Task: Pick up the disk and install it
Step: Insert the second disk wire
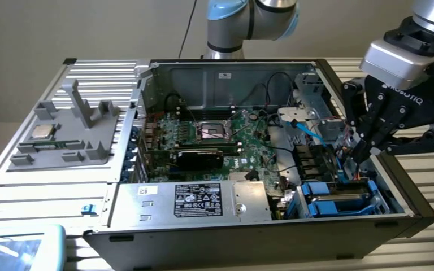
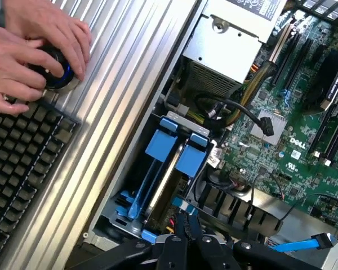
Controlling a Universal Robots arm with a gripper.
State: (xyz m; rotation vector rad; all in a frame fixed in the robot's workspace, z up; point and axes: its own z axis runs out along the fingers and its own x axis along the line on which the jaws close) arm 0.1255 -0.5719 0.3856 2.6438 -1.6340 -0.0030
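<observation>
The open computer case lies on its side on a ribbed metal table, and the disk in its blue bracket already sits edge-up in the drive bay at the case's front corner, on the exterior view's right; in the wrist view the blue tabs of the bracket stand up out of the bay with the thin silver edge of the disk between them. The gripper hangs just above that bay, its black fingers pinched together with nothing between them, their tips close over the end of the disk but apart from it; beside the bay sits the green circuit board, and nearer the front the silver box with a black label; off the case, a person's hands rest on a round knob by a black keyboard.
</observation>
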